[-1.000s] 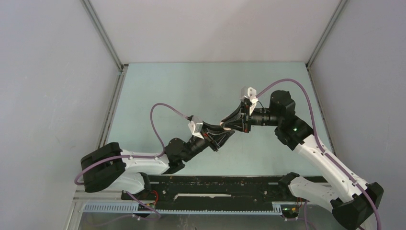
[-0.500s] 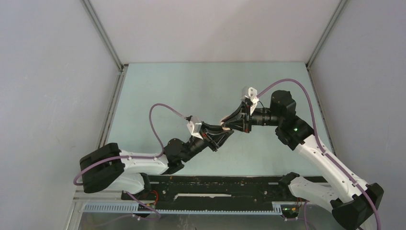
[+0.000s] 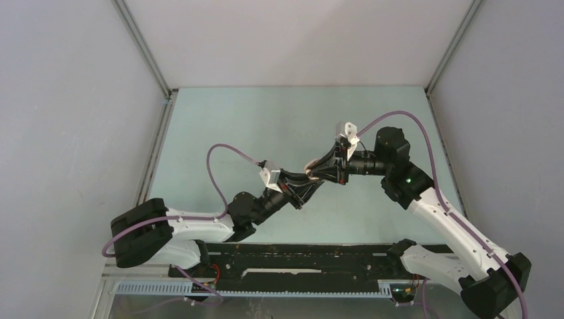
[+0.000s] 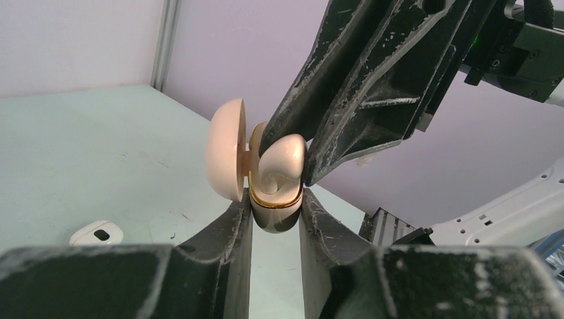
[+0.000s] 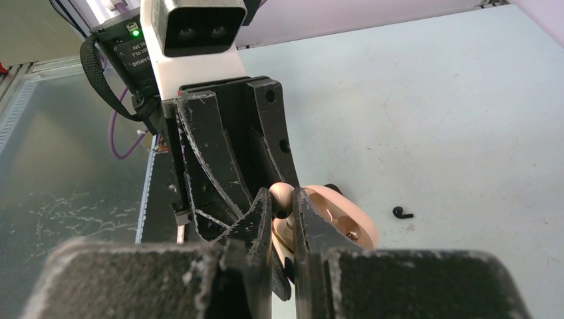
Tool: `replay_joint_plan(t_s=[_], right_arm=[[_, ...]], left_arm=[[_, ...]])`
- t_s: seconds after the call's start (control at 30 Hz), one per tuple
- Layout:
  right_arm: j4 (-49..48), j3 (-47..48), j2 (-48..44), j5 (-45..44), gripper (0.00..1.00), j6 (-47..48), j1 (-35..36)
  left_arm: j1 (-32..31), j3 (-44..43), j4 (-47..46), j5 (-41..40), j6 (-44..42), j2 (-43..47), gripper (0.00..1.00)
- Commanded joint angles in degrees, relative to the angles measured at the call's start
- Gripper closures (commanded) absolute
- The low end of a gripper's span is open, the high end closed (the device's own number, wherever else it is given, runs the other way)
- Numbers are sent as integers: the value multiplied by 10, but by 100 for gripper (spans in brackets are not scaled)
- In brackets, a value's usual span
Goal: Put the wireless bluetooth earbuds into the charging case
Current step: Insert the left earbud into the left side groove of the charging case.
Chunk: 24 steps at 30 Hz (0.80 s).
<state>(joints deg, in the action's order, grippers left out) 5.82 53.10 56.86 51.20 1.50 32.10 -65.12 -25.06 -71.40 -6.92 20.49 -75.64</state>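
My left gripper is shut on the base of a beige charging case with a gold rim, held above the table with its lid swung open. My right gripper is shut on a beige earbud and comes down onto the case's open mouth, where the earbud sits against the rim. In the top view the two grippers meet at mid-table. A white charging case and a black earbud lie loose on the table.
The pale green table is walled in by grey panels on three sides. A black rail runs along the near edge between the arm bases. Purple cables loop off both wrists.
The two grippers have hardly moved, with the earbud still against the case mouth. Both grips are unchanged.
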Motion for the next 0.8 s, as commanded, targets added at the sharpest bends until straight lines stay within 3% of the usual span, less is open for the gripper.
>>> replay_joint_plan(t_s=[0.0, 0.1, 0.17, 0.5, 0.77], right_arm=[[-14, -16, 2, -9, 100, -11, -1], [-12, -18, 3, -20, 98, -8, -1], [-12, -18, 3, -24, 91, -6, -2], [-15, -4, 3, -11, 74, -5, -8], [-6, 5, 3, 8, 67, -2, -10]], left_arm=[[-2, 4, -48, -10, -21, 27, 100], [-2, 7, -48, -12, -27, 32, 100], [-2, 8, -48, -12, -28, 32, 100], [-2, 7, -48, 6, -25, 10, 100], [-2, 9, -46, 16, -25, -5, 100]])
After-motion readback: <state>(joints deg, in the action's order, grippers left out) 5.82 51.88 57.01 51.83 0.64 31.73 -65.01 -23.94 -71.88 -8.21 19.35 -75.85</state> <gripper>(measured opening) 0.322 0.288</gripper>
